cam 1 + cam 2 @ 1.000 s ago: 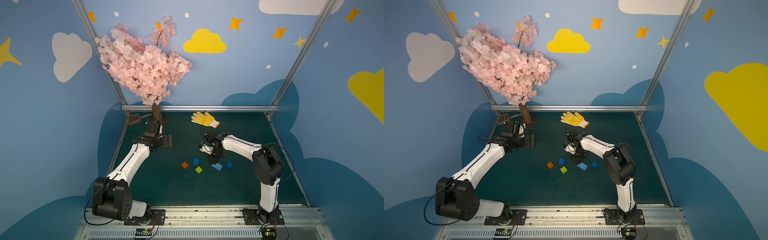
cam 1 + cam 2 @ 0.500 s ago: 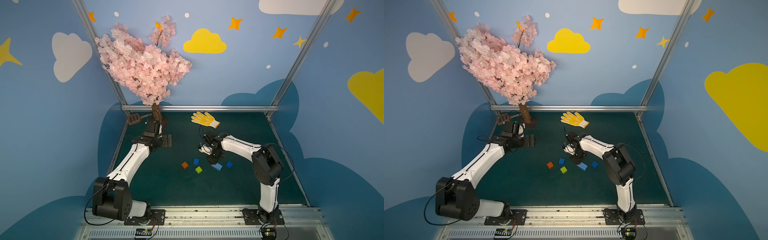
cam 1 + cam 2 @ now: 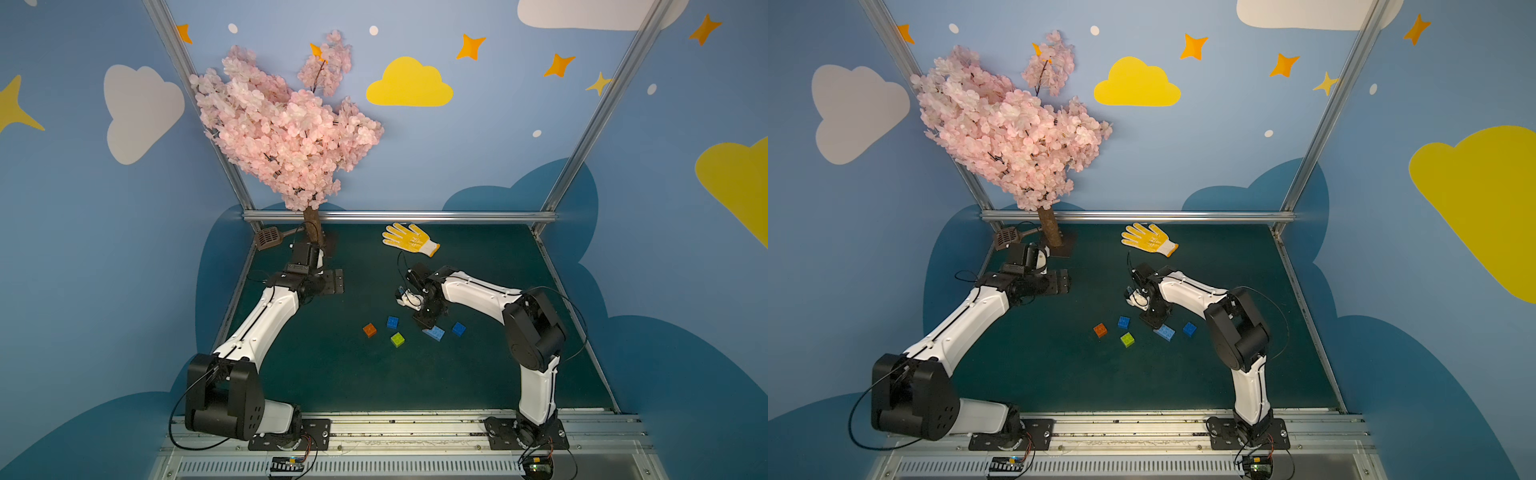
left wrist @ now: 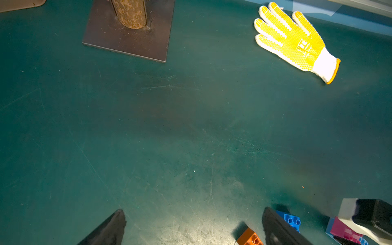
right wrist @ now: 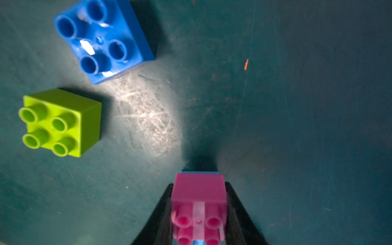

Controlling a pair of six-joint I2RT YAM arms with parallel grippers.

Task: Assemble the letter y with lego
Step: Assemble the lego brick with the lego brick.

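Right wrist view: right tool [image 5: 199, 184] is seen partly closed, its jaws clamped on both sides of a small pink studded plastic brick [image 5: 198, 191]. Pink brick is set studs-up on one end of a longer light blue plastic brick [image 5: 199, 172], which lies on the dark green worktop [image 5: 297, 127]; whether it's fully pressed on can't be told. Close by, a lime green square brick [image 5: 59, 123] and a dark blue square brick [image 5: 101, 40] are seen loose, studs up, apart from each other. In both top views an orange square brick [image 3: 369, 330] is found at the left-arm end of the group, and a second dark blue square brick [image 3: 458, 328] just beside the light blue one on the right-arm side. These four lie single, unjoined. Left tool [image 4: 193, 210] is held wide open w/ nothing btwn its jaws, near the base of a pink blossom tree [image 3: 282, 133], well apart from most bricks. A yellow knitted glove [image 3: 409, 239] is laid flat at the back.
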